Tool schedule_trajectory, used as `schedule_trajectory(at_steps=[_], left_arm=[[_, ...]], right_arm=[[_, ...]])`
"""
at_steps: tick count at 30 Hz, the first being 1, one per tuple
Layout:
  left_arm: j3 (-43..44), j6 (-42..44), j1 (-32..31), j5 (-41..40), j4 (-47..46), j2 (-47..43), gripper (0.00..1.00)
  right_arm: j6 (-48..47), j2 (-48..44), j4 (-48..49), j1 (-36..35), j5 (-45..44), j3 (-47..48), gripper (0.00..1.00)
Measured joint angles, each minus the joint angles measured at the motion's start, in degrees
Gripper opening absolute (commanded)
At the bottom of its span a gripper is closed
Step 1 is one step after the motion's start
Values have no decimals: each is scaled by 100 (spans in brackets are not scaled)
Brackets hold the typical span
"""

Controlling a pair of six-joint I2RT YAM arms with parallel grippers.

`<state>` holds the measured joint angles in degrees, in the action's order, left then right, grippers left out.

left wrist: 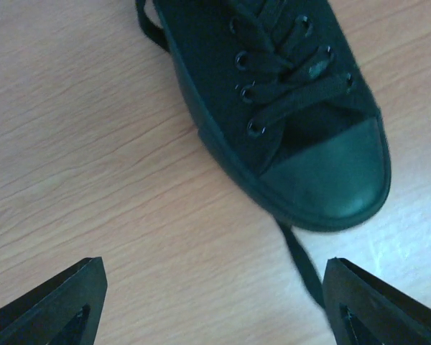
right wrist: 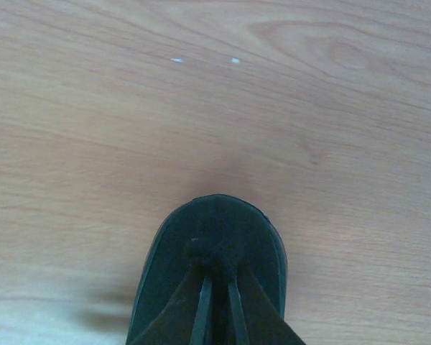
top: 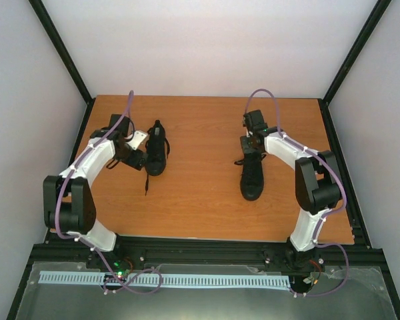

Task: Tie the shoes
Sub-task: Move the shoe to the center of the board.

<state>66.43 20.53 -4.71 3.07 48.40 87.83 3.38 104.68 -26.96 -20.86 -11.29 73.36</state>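
Two black canvas shoes lie on the wooden table. The left shoe [top: 157, 150] lies with its toe toward me, and a loose lace [top: 147, 183] trails from it. My left gripper [top: 140, 155] is just left of it, open and empty. In the left wrist view the toe cap [left wrist: 330, 176] is at upper right, and a lace end [left wrist: 298, 259] runs down beside my right finger [left wrist: 373, 302]. The gripper [left wrist: 214, 266] hovers over bare wood. My right gripper [top: 252, 147] is at the far end of the right shoe [top: 251, 177]. In the right wrist view its jaws [right wrist: 215, 277] are pinched on that shoe's rounded end [right wrist: 215, 226].
The wooden table [top: 200, 207] has black frame posts at its corners and pale walls on three sides. A black rail runs along its near edge, where both arm bases are bolted. Bare wood lies between the two shoes.
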Motion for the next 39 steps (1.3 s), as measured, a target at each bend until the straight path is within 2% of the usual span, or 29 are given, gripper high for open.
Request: schedule_trajectory(at_steps=[3, 6, 8, 11, 16, 21, 23, 27, 34, 39], left_arm=[[0, -247, 0, 212, -264, 304, 87], [0, -511, 0, 459, -507, 540, 99], [0, -643, 0, 645, -640, 682, 100], [0, -820, -22, 975, -817, 944, 100], [17, -1106, -79, 1145, -1158, 1403, 93], [98, -1346, -208, 1211, -1176, 1639, 82], [101, -1491, -282, 1121, -1257, 1637, 74], [-7, -1766, -570, 1060, -1556, 1639, 50], [-450, -2120, -990, 1685, -1742, 1488, 50], [-909, -2124, -1440, 1919, -1624, 986, 64]], right_arm=[[-109, 229, -44, 313, 83, 146, 9], [-179, 527, -109, 444, 68, 369, 30], [-219, 621, -186, 437, 7, 503, 40], [-186, 621, -247, 424, 15, 660, 46], [-50, 358, -278, 409, 192, 566, 49], [142, -310, -295, 374, 328, 328, 51], [201, -588, -295, 313, 339, 232, 51], [302, -1032, -295, 103, 393, 0, 52], [461, -1381, -348, -442, 745, -448, 52], [549, -1397, -367, -833, 1054, -605, 52]])
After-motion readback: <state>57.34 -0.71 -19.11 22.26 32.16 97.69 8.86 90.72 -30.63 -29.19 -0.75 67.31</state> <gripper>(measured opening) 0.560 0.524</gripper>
